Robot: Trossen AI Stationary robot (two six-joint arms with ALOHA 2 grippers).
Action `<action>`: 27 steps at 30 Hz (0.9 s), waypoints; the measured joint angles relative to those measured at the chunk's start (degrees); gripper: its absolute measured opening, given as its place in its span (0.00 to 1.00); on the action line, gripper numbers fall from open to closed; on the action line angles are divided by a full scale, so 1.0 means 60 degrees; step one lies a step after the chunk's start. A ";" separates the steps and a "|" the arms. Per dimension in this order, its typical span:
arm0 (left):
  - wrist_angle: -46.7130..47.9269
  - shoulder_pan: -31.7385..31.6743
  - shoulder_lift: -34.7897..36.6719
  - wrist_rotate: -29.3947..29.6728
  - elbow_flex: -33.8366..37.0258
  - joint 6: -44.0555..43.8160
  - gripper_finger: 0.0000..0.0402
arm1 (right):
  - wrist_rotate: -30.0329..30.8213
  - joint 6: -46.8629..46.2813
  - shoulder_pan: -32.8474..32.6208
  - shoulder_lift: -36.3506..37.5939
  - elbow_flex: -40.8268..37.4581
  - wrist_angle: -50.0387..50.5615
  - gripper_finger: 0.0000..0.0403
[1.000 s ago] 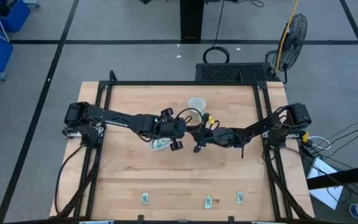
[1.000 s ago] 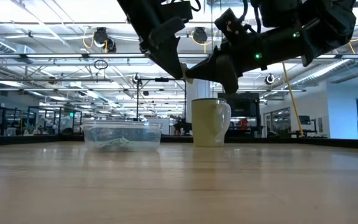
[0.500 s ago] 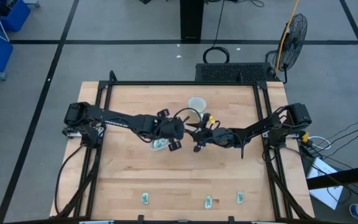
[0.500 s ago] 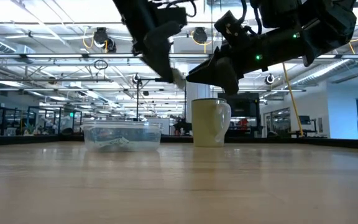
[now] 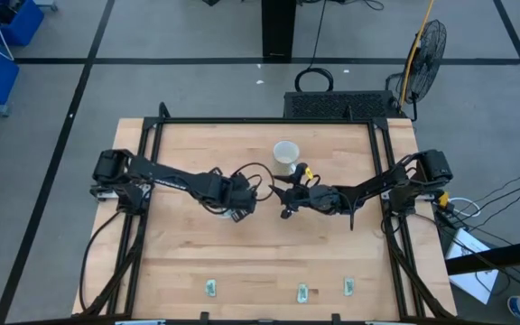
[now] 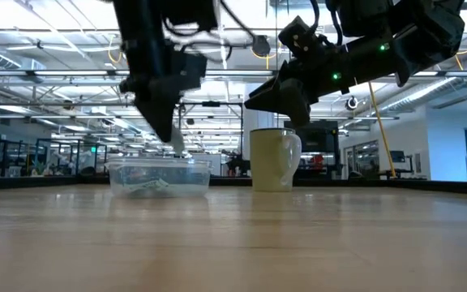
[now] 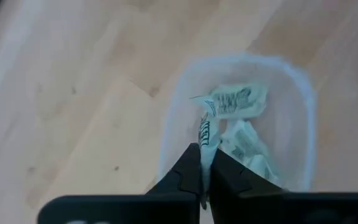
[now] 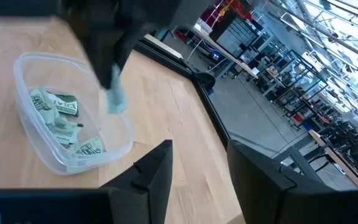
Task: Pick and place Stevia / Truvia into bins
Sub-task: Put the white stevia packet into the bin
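Observation:
My left gripper (image 7: 204, 180) is shut on a pale green and white Stevia packet (image 7: 205, 129) right above the clear plastic bin (image 7: 291, 106), which holds several packets (image 7: 235, 101). In the high view the left gripper (image 5: 239, 204) covers the bin, just left of the table's middle. My right gripper (image 8: 201, 180) stands open with nothing in it, a little to the right of the bin (image 8: 23, 68), in the air beside the white mug (image 6: 274, 160). Three more packets (image 5: 302, 292) lie flat along the near edge. My left gripper pinches the packet's upper end (image 7: 204, 148) between its two fingers, which point down from above. The packet (image 8: 115, 99) hangs below the fingertips, lifted clear, above the bin's inside.
The white mug (image 5: 285, 153) stands at the far middle of the table, behind my right gripper (image 5: 283, 194). The wooden top (image 5: 197, 262) between the bin and the near-edge packets is bare. Black frame rails (image 5: 147, 181) run along the table's left and right sides.
My left gripper has shut on the packet held out by my right gripper, then carried it down and toward the table's left, to above the bin. My right gripper has opened, let the packet go and stayed where it was.

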State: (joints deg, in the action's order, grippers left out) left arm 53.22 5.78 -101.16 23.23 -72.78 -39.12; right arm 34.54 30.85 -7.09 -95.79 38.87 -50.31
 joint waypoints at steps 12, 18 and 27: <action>-0.1224 -0.0003 -0.0011 -0.0300 0.0893 0.0791 0.09 | -0.0011 0.0298 0.0000 0.0000 0.0000 0.0002 0.36; -0.1218 -0.0101 -0.0007 -0.0311 0.0893 0.0955 0.11 | -0.0014 0.0269 0.0000 0.0000 0.0000 0.0002 0.37; -0.2127 -0.0093 -0.0004 -0.0478 0.0897 0.1500 0.37 | -0.0015 0.0291 0.0000 0.0000 0.0000 0.0002 0.37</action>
State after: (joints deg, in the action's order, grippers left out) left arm 40.46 5.22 -101.19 20.36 -67.40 -30.12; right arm 34.46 32.60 -7.09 -95.79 38.87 -50.30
